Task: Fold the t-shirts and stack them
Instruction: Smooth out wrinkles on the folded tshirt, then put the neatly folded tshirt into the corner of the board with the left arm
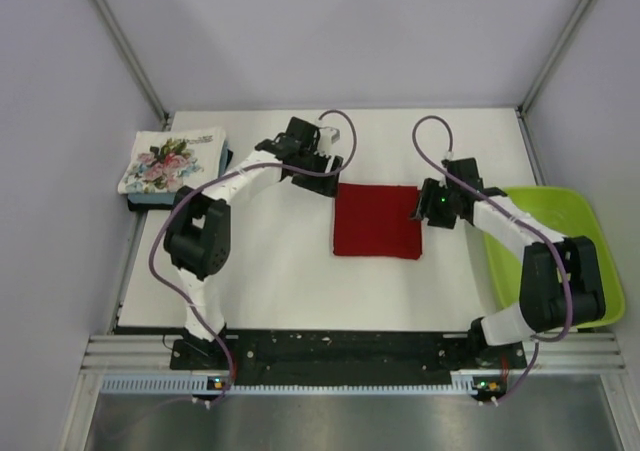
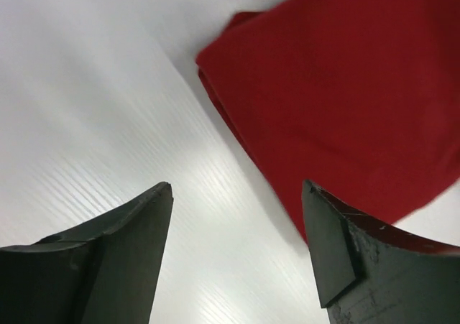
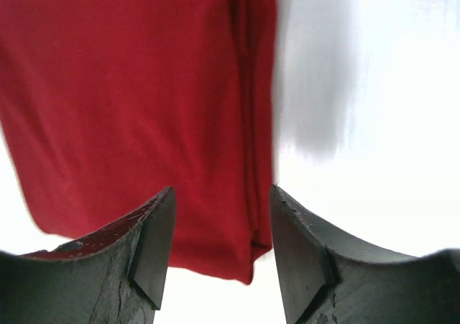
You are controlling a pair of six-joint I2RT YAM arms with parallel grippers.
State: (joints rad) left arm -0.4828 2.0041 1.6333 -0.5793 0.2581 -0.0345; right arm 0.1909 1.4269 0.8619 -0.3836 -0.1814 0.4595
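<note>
At the far left the floral shirt (image 1: pixel 170 163) tops a small stack, with a light blue layer showing under it, at the left edge of the table (image 1: pixel 270 281). The left jaws are spread wide and empty, poised over bare table just beside the far left corner of the red shirt (image 1: pixel 378 220). That shirt lies mid-table as a neat folded rectangle. The right jaws are moderately open over its right edge, where the folded layers show as ridges, and they grip nothing (whether a fingertip brushes the cloth I cannot tell). The lime tray (image 1: pixel 560 211) sits at the far right, apart from the shirt.

The folding looks done, so the step in hand is probably carrying the red shirt onto the stack. To do it well, each pair of jaws should bite deep enough at its side to catch every layer. Both arms should then lift together, keeping the rectangle taut, and set it down square on the floral shirt.
</note>
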